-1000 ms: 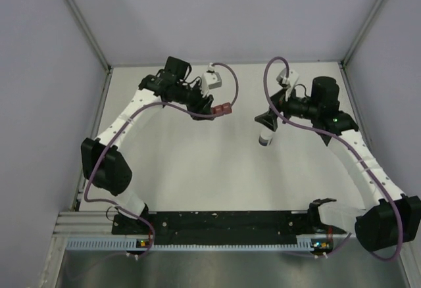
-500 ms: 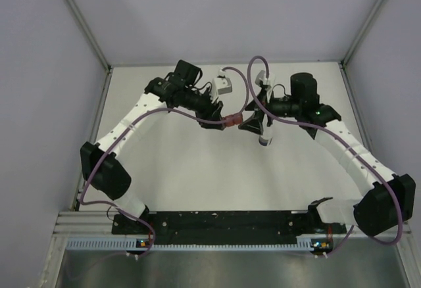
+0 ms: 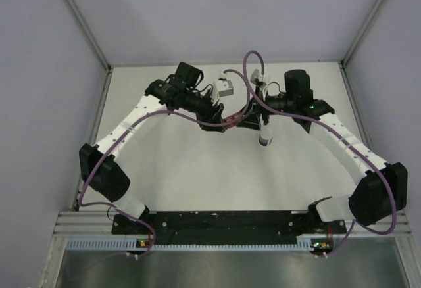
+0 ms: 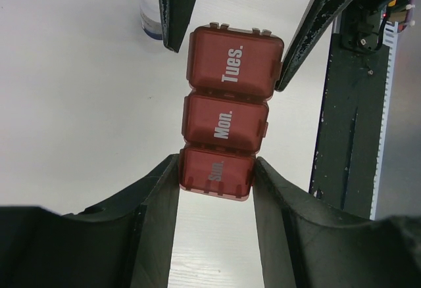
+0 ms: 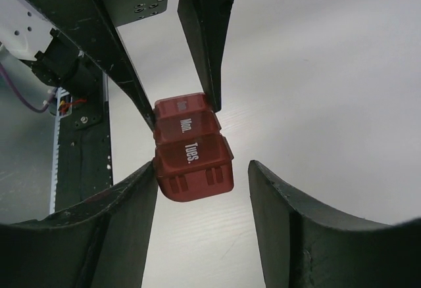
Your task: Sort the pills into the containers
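Over the white table (image 3: 197,176), near its far middle, the left gripper (image 4: 216,166) is pinching the "Sun." end of the containers (image 4: 227,120). The right gripper (image 5: 202,168) is straddling the "Tues." end, jaws spread, one finger touching. A vial (image 3: 264,137) is sitting nearby.

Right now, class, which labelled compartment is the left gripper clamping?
The Sun. compartment, pinched by the left gripper; Mon. and Tues. stick out beyond its fingers.
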Controlling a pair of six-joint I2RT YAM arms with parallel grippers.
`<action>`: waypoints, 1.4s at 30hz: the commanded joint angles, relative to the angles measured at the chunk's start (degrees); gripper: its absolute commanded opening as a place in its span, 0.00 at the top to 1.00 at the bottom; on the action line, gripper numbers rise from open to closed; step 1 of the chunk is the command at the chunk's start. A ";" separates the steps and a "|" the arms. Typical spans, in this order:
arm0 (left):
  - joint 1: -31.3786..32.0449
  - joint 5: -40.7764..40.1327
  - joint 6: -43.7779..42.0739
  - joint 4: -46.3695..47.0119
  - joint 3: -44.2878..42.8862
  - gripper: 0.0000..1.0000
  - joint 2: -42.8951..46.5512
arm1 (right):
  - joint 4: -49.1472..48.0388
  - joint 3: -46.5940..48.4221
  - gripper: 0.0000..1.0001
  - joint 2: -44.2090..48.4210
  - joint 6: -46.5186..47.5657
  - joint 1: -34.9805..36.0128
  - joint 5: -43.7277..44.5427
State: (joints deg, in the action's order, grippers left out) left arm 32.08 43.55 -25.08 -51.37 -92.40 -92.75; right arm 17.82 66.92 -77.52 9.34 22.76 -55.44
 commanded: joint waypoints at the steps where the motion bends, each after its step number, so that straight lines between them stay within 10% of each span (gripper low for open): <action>1: 0.97 1.36 0.30 1.45 -0.06 1.00 1.17 | -1.48 3.05 0.44 -0.62 0.15 0.70 -1.95; 12: 1.32 0.92 0.47 1.98 -0.32 1.00 0.55 | -0.51 1.20 0.30 1.49 2.17 0.61 -0.72; 31: 4.48 -6.89 -1.02 2.33 1.69 1.00 0.38 | -3.15 -0.03 0.66 0.70 -2.04 0.70 -0.99; 42: 8.44 -19.20 -0.50 6.20 3.89 1.00 1.78 | -4.20 -1.17 0.64 0.35 -6.09 0.61 3.84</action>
State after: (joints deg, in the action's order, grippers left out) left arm 39.20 30.02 -25.39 -47.46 -89.01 -93.21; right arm 18.02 65.12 -77.87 6.37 22.87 -53.82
